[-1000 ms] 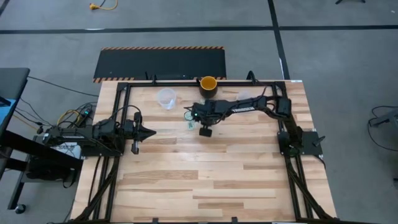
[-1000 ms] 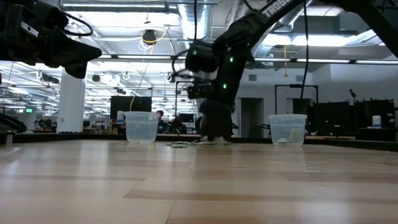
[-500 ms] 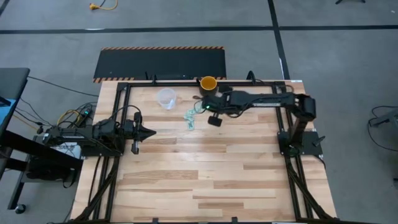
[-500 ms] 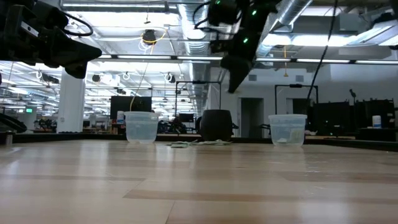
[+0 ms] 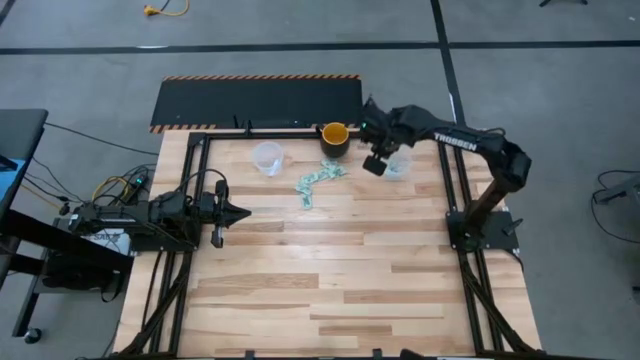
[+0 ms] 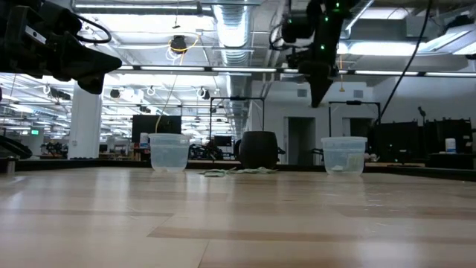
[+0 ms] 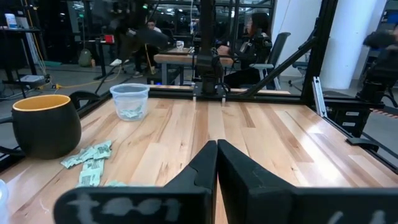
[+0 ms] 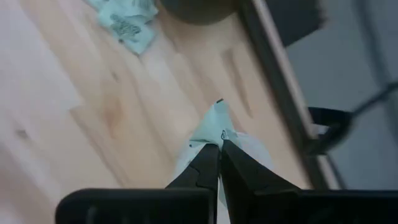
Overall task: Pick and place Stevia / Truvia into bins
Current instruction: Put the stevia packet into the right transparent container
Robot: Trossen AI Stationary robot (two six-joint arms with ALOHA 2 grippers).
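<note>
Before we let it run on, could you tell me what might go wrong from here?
The right gripper pinches a sachet only by its edge, so it might slip before release. In the high view the gripper sits beside the right cup, close to the yellow cup, so a drop now might miss.

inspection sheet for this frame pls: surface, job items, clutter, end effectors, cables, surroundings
Surface: wooden table, bare over most of its top.
Job's things: sachets piled between two clear cups, one on the left, one on the right holding a few sachets.
Clutter: yellow-lined dark cup.
Grippers: right end effector shut on a sachet, raised by the right cup; left end effector shut, parked at the left edge.
Cables: bundle off the left edge.
Surroundings: people seated at desks.
</note>
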